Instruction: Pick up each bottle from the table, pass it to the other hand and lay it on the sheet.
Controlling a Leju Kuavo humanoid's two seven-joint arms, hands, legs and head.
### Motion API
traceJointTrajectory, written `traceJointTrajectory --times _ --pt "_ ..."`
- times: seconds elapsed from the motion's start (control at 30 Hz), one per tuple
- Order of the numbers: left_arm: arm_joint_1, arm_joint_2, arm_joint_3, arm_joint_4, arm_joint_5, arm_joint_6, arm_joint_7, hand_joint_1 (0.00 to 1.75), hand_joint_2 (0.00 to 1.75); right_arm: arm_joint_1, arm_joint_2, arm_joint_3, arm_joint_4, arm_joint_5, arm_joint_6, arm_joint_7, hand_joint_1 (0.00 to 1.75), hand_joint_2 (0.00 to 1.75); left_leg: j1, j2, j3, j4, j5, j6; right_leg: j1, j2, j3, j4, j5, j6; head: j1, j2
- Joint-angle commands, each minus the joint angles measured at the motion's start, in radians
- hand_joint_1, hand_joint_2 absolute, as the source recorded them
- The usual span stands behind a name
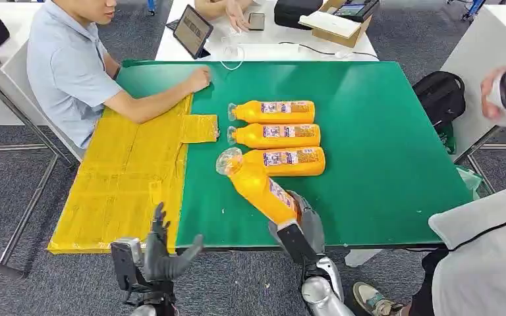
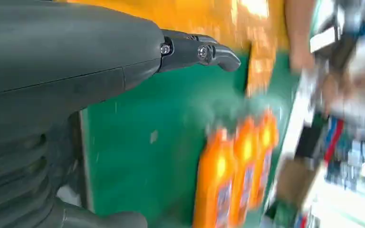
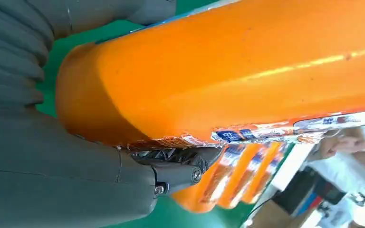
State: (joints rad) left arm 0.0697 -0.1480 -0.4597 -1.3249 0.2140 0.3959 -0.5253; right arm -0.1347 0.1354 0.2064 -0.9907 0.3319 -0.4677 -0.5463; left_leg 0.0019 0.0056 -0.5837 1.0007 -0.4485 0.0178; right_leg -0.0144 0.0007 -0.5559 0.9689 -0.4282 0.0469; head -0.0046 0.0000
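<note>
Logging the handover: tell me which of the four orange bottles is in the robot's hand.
The angled bottle nearest the table's front edge, gripped at its base by the right hand. The other three bottles lie parallel in a row behind it, untouched.

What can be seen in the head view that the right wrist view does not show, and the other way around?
Of the two, only the head view shows the yellow crinkled sheet on the table's left part, a seated person's forearm resting on it, and the robot's left hand, which holds nothing, fingers apart. Only the right wrist view shows the rounded base of the held orange plastic bottle close up, pressed against the right hand. Both show that bottle gripped by the right hand, three more orange bottles lying side by side, and the green table mat.
</note>
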Motion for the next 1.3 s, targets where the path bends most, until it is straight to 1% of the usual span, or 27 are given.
traceJointTrajectory --times 0.03,0.07,0.13,0.17,0.23,0.4,0.5,0.73,1.1,1.13,1.3 --pt "-0.051 0.058 -0.094 0.031 0.014 -0.071 0.02 0.0 1.75 -0.004 0.045 0.196 0.028 0.021 0.016 -0.04 1.75 1.75 0.001 0.001 0.002 0.0 -0.001 -0.002 0.001 0.001 0.001 0.0 -0.001 -0.003 0.0 0.0" --pt "-0.053 0.057 -0.093 0.031 0.014 -0.07 0.02 0.0 1.75 -0.002 0.051 0.201 0.03 0.023 0.009 -0.041 1.75 1.75 0.001 0.0 0.002 -0.001 -0.001 -0.002 0.001 0.001 0.001 0.0 -0.001 -0.003 0.0 0.0" --pt "-0.059 0.044 -0.08 0.025 0.038 -0.093 0.023 0.0 1.75 -0.023 0.066 0.273 0.079 0.02 0.029 -0.055 1.75 1.75 0.002 0.001 0.002 -0.001 -0.001 -0.002 0.002 0.001 0.001 0.0 -0.001 -0.003 0.0 0.0" --pt "-0.061 0.043 -0.08 0.023 0.038 -0.093 0.023 0.0 1.75 -0.021 0.072 0.279 0.082 0.024 0.021 -0.055 1.75 1.75 0.001 0.002 0.001 -0.001 -0.001 -0.001 0.001 0.001 -0.001 0.0 0.0 -0.002 0.0 0.0" --pt "-0.06 0.042 -0.075 0.01 0.089 -0.142 0.041 0.0 1.75 -0.046 0.088 0.335 0.141 0.013 0.019 -0.065 1.75 1.75 0.002 0.001 0.001 -0.001 -0.001 -0.001 0.001 0.001 0.0 0.0 0.0 -0.002 0.0 0.0" --pt "-0.061 0.034 -0.069 -0.005 0.125 -0.162 0.053 0.0 1.75 -0.079 0.107 0.393 0.201 -0.005 0.014 -0.088 1.75 1.75 0.002 0.002 0.001 0.0 -0.001 -0.001 0.002 0.002 0.0 0.001 -0.001 -0.003 0.0 0.0" --pt "-0.062 0.018 -0.047 -0.02 0.219 -0.194 0.1 0.0 1.75 -0.099 0.117 0.436 0.231 -0.031 0.015 -0.079 1.75 1.75 0.001 0.002 -0.001 -0.001 0.0 -0.001 0.001 0.001 -0.001 0.0 0.0 -0.002 0.0 0.0" --pt "-0.052 0.031 -0.053 -0.055 0.313 -0.26 0.136 0.0 1.75 -0.122 0.122 0.476 0.294 -0.078 0.016 -0.078 1.75 1.75 0.001 0.0 0.0 -0.001 0.0 -0.001 0.001 0.0 0.0 0.0 0.0 -0.002 0.0 0.0" --pt "-0.051 0.036 -0.045 -0.043 0.324 -0.264 0.139 0.0 1.75 -0.128 0.13 0.495 0.302 -0.08 0.029 -0.081 1.75 1.75 0.001 -0.001 0.001 -0.001 0.0 -0.001 0.001 -0.001 0.0 0.0 -0.001 -0.002 0.0 0.0" --pt "-0.027 0.03 0.005 -0.062 0.401 -0.281 0.149 1.75 1.75 -0.129 0.145 0.528 0.291 -0.113 0.029 -0.103 0.0 0.0 0.002 0.001 0.001 -0.001 -0.001 -0.001 0.001 0.001 0.0 0.0 -0.001 -0.002 0.0 0.0" --pt "-0.036 0.026 0.016 -0.06 0.419 -0.29 0.154 1.75 1.75 -0.125 0.133 0.53 0.279 -0.139 0.013 -0.115 0.0 0.0 0.002 0.0 0.0 0.0 -0.001 -0.001 0.002 -0.001 0.0 0.0 -0.001 -0.002 0.0 0.0"
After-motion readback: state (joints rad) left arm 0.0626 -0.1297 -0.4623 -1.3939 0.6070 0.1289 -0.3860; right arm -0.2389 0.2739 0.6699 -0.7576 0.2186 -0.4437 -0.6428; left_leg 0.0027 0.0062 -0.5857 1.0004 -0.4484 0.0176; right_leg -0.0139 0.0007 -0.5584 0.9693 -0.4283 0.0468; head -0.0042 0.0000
